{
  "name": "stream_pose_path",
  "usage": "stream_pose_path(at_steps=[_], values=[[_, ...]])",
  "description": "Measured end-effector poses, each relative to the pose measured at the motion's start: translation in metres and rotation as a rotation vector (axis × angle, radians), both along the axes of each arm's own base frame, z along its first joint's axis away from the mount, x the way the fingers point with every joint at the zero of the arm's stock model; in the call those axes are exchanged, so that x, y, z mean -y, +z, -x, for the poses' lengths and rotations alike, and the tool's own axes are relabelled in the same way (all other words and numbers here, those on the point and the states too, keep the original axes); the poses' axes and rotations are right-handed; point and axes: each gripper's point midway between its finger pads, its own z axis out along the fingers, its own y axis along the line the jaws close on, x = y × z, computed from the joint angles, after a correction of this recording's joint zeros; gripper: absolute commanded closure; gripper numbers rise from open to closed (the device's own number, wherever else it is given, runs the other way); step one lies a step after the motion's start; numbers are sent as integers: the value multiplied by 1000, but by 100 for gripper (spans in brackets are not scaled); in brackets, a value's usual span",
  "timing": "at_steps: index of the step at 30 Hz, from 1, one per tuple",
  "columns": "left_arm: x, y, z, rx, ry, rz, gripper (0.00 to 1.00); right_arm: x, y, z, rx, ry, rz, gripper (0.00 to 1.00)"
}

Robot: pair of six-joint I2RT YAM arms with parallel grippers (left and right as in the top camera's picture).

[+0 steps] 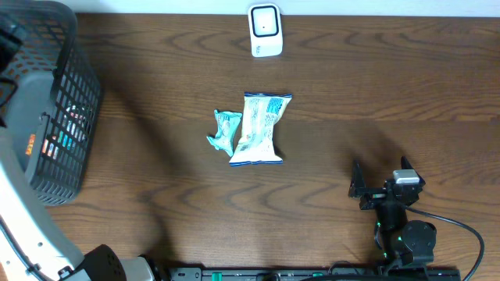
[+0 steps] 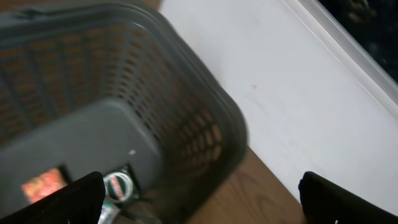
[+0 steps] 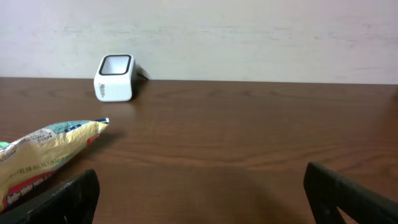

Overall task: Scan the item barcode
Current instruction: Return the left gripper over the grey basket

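Closest, at 5 o'clock on the table (image 1: 156, 47), the right gripper (image 1: 380, 176) hovers with its 2 fingers spread as wide as they go, holding nothing. At the table's centre a white-and-blue snack bag (image 1: 260, 129) lies flat, with a smaller teal packet (image 1: 225, 131) tight against its 9 o'clock side. Out at 9 o'clock stands a dark mesh basket (image 1: 74, 94). The left gripper (image 2: 199, 202) hangs above it, likewise fully spread and empty; the goods inside the basket are too blurred to name. Farthest, at 12 o'clock, the white scanner (image 1: 266, 31) stands near the table's edge, well apart from both packs.
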Motion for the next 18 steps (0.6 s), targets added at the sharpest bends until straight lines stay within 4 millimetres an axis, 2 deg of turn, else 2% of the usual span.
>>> stream_pose_path(at_steps=[6,10,14,18], values=[[-33,-4,21,-12,95,15,2,0,0,0,0,0,0,1],[-48,-14,26,-36,132,32,2,0,0,0,0,0,0,1],[-61,-34,23,-80,151,63,2,0,0,0,0,0,0,1],[-68,-63,21,-155,159,115,1,0,0,0,0,0,0,1]])
